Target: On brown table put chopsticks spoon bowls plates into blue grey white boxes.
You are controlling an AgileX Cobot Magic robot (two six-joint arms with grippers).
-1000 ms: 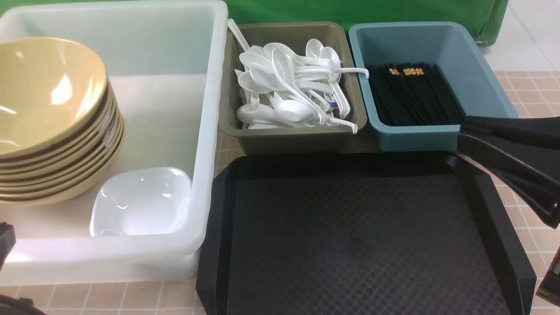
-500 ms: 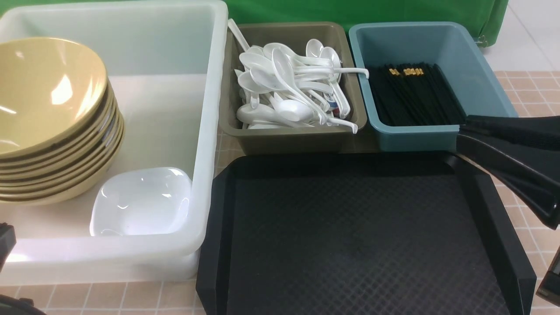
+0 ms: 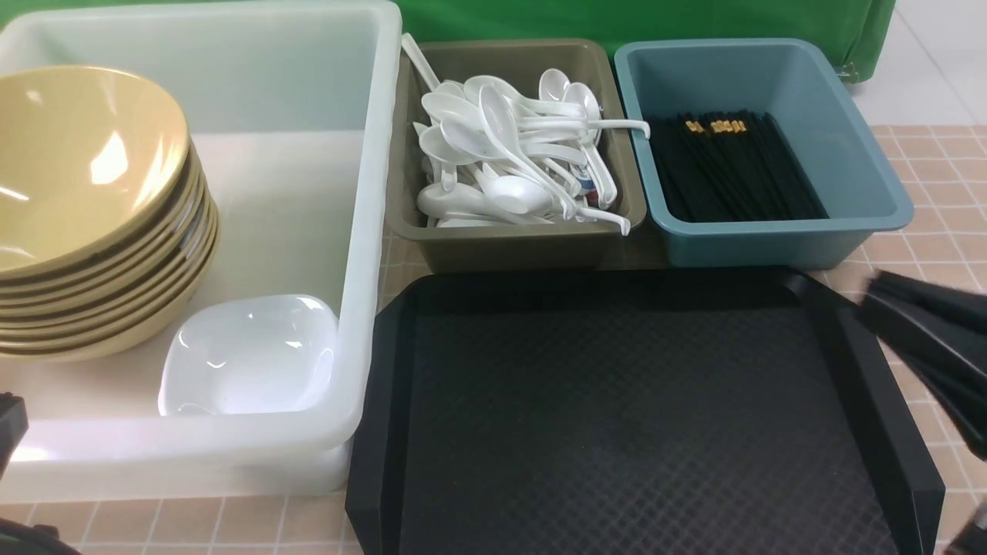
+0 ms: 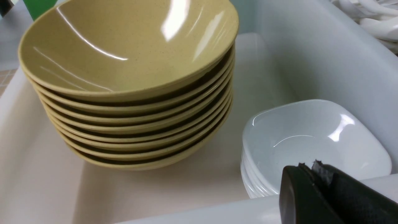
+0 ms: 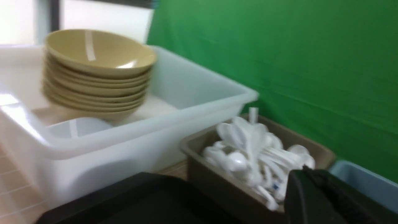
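Front view shows the sorting almost finished, as far as I can judge. The bowls (image 3: 85,208) — glossy, wide, mustard-yellow — stand in one stack inside the white box (image 3: 370,193), which is large and of translucent plastic. Beside the stack, in the same box, lie the plates (image 3: 250,354), small shiny white dishes, square with rounded corners; the left wrist view shows several of them nested. The spoons (image 3: 509,162) are heaped in the grey box (image 3: 509,247), smooth white pieces with deep oval scoops, some handles resting over the rim. The chopsticks (image 3: 732,169), thin black sticks with gold bands, lie side by side in the blue box (image 3: 848,139).

The black tray (image 3: 632,416), octagonal with a fine diamond texture, carries nothing, and the tiled brown table (image 3: 933,162) shows no loose item where it is visible — so I think nothing is left to place.

The right gripper (image 3: 871,297) is clenched with nothing in it, blurred, at the tray's right edge. The left gripper (image 4: 306,169) is also clenched and empty, above the near rim of the white box.
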